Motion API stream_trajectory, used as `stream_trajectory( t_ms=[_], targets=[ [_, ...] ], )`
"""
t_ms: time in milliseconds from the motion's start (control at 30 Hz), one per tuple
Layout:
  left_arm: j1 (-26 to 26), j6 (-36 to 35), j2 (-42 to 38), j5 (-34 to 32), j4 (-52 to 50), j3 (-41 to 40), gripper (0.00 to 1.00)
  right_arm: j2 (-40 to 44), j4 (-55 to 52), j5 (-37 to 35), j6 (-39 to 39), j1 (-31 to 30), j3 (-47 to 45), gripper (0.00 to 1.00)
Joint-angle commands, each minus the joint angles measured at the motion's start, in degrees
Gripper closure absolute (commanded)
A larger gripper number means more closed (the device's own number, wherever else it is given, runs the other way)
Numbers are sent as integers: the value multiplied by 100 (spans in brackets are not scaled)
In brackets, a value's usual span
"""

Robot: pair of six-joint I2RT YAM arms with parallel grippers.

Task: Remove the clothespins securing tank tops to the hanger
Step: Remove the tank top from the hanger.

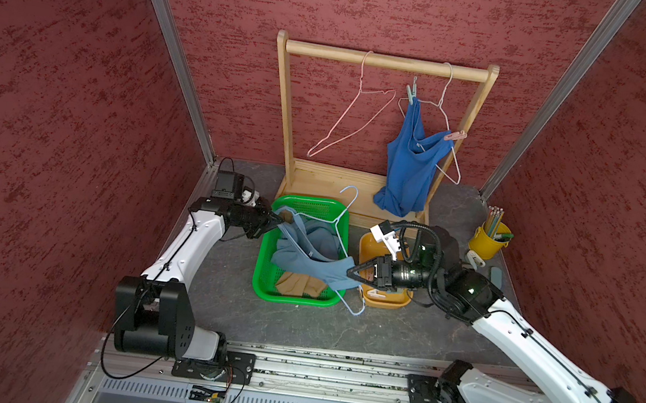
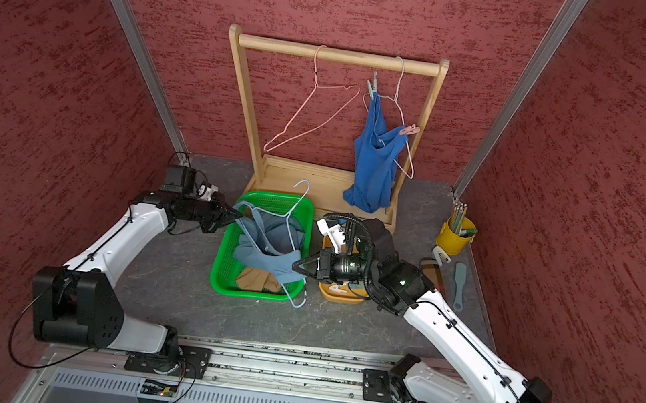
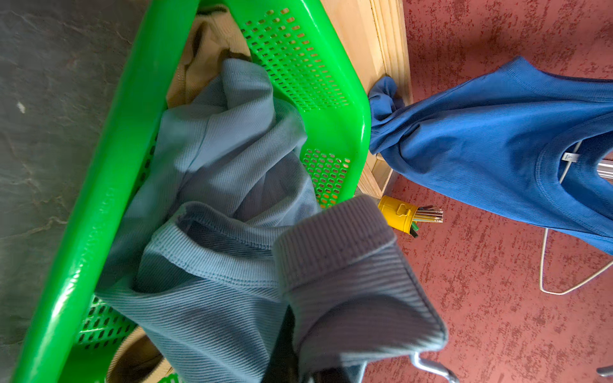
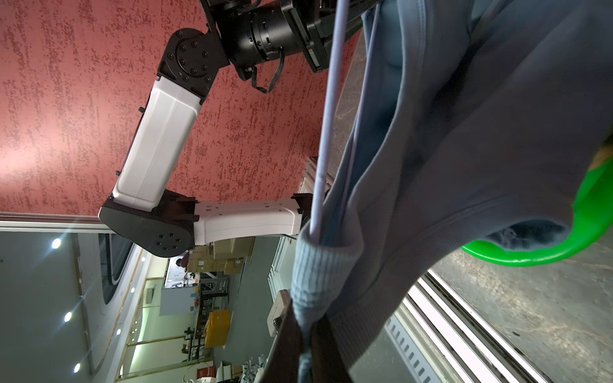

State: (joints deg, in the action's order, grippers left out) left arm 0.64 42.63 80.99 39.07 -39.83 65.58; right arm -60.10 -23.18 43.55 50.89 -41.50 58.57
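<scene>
Tan fabric lies at the near end of the green basket (image 1: 292, 300): the tan-brown tank top (image 1: 298, 285), loose and off any hanger. Over it, in the same basket, the grey-blue tank top (image 1: 309, 251) is draped, with a light blue hanger (image 1: 338, 223) threaded through it and lying across the basket. At the basket's far corner on the left arm's side, the left gripper (image 1: 279, 219) is clenched on one strap. At the rim on the right arm's side, the right gripper (image 1: 349, 271) is clenched on the other strap where the hanger wire ends. No clothespin is visible on this top.

Judgement: the step in hand is freeing the grey-blue top from its hanger into the basket.

Just beside the basket, under the right arm, an orange tray (image 1: 388, 301) holds at least one pale clothespin (image 2: 337, 289); the arm hides the rest.

Beyond the basket stands a wooden rack (image 1: 283, 101) with a bare pink hanger (image 1: 348, 122). The royal blue tank top (image 1: 409, 167) hangs there on a white wire hanger (image 1: 455, 164), pinned by a teal clothespin (image 1: 411, 92) and a pink clothespin (image 1: 456, 135). Those two remain; the next move calls for letting go and squeezing each open.

Well beyond the tray on the worktop (image 1: 225, 303), a yellow cup (image 1: 483, 243) holds pencils (image 1: 494, 215).
</scene>
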Motion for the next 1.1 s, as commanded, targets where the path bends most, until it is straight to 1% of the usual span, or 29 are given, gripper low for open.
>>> stream_trajectory(
  t_ms=[0,133,233,333,433,533,567,600,633,667,700,733,800,833,867,967,1067],
  targets=[
    [236,-254,109,-622,251,83,100,276,-161,609,-66,-52,470,100],
    [295,-373,179,-471,81,192,100,244,-279,619,-132,-56,639,100],
    [301,-665,236,-501,-320,367,100,276,-369,576,-140,-52,784,100],
    [510,-671,125,-466,-291,285,100,394,-633,653,-98,-52,848,100],
    [647,-702,88,-381,-395,444,100,395,-1227,656,-388,-52,840,100],
    [586,-850,50,-494,-674,689,100,250,-1657,544,-722,-57,901,100],
    [550,-865,20,-519,-715,697,99,192,-1673,521,-762,-52,931,100],
    [506,-866,-11,-545,-730,667,89,121,-1637,506,-784,-54,966,100],
    [451,-853,-45,-553,-690,592,82,67,-1555,498,-783,-52,1004,100],
    [410,-845,-56,-553,-663,526,81,28,-1473,487,-766,-52,1034,100],
    [369,-842,-57,-564,-636,434,81,-13,-1386,487,-767,-52,1083,100],
    [334,-845,-57,-559,-611,351,85,-51,-1326,496,-755,-52,1114,100],
    [306,-790,-81,-589,-526,198,88,-90,-1278,497,-765,-52,1165,100],
    [286,-769,-106,-612,-480,138,93,-99,-1233,497,-757,-52,1155,100],
    [257,-764,-110,-633,-457,111,100,-99,-1178,509,-725,-52,1129,100],
    [191,-824,-9,-699,-452,100,100,-42,-1049,572,-633,-61,1043,100],
    [274,-916,207,-802,-395,235,100,51,-1047,694,-524,-86,1035,100]
  ],
)
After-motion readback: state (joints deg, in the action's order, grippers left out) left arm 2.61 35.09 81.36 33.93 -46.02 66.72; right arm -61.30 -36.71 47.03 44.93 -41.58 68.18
